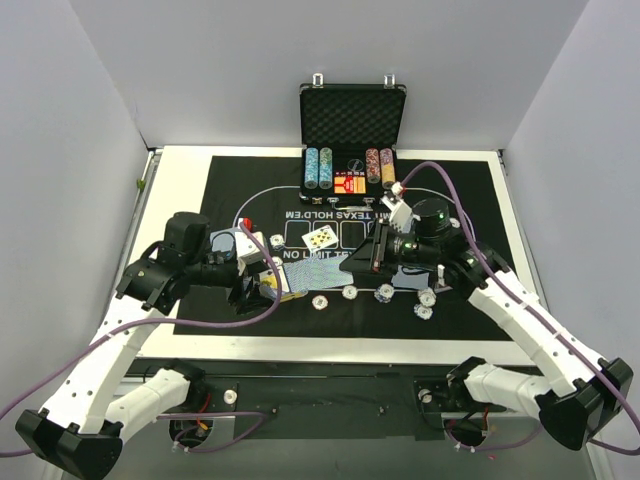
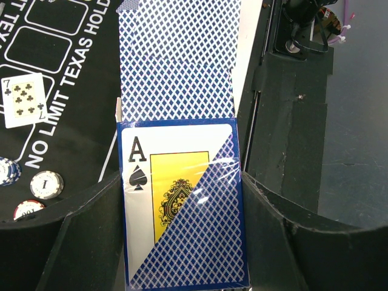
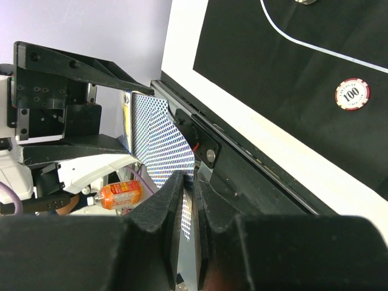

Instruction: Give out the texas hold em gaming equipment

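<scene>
My left gripper (image 1: 258, 287) (image 2: 182, 203) is shut on a cellophane-wrapped card box (image 2: 182, 224) that shows an ace of spades and a blue diamond pattern; its flap stands open. A blue-backed card (image 2: 179, 60) (image 1: 302, 275) (image 3: 162, 136) sticks out of the box. My right gripper (image 1: 350, 264) (image 3: 189, 182) is shut on that card's far edge. A seven of clubs (image 1: 320, 237) (image 2: 24, 100) lies face up on the mat. Several striped chips (image 1: 385, 292) lie in a loose row near the mat's front, and one marked 100 (image 3: 352, 93) shows in the right wrist view.
The black mat (image 1: 460, 200) printed "NO LIMIT TEXAS HOLD'EM" covers the white table. The open black case (image 1: 352, 110) stands at the back centre with rows of chips (image 1: 318, 168) in it. Three chips (image 2: 46, 184) lie left of my left fingers.
</scene>
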You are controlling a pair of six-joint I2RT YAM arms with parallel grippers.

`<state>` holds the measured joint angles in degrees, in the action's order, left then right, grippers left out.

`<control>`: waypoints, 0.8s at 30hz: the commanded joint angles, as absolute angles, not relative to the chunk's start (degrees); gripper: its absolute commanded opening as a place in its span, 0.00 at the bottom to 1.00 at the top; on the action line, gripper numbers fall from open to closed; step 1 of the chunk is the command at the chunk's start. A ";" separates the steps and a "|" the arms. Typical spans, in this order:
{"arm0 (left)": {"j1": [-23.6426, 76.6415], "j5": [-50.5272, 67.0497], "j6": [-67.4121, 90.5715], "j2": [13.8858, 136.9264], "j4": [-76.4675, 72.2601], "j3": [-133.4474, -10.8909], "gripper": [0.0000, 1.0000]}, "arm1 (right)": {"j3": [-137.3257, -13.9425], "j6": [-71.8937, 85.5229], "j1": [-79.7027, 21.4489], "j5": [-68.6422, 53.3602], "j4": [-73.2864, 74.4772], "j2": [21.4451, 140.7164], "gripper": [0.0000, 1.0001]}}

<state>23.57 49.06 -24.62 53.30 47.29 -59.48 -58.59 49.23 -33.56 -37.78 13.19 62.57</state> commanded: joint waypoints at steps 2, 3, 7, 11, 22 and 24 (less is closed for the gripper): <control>23.73 51.07 -24.43 52.12 44.12 -59.94 0.00 | -59.68 48.08 -31.29 -41.22 14.06 59.59 0.07; 23.73 51.15 -24.43 52.12 44.12 -59.94 0.00 | -59.85 47.90 -30.85 -41.48 14.15 59.15 0.07; 23.73 51.15 -24.35 52.21 44.12 -59.94 0.00 | -61.17 47.20 -29.71 -41.48 14.24 58.97 0.00; 23.73 51.07 -24.35 52.21 44.21 -60.12 0.00 | -64.32 45.18 -26.90 -41.22 16.78 60.73 0.00; 23.73 51.06 -24.52 52.29 44.91 -60.64 0.00 | -75.03 34.75 -21.18 -32.12 22.74 69.59 0.00; 23.73 51.15 -24.43 52.38 44.91 -60.82 0.00 | -78.64 29.04 -22.23 -24.48 27.41 74.06 0.00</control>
<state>23.57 49.06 -24.62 53.25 47.33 -59.48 -71.85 40.27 -21.39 -36.34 20.49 68.14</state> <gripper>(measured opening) 0.748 0.001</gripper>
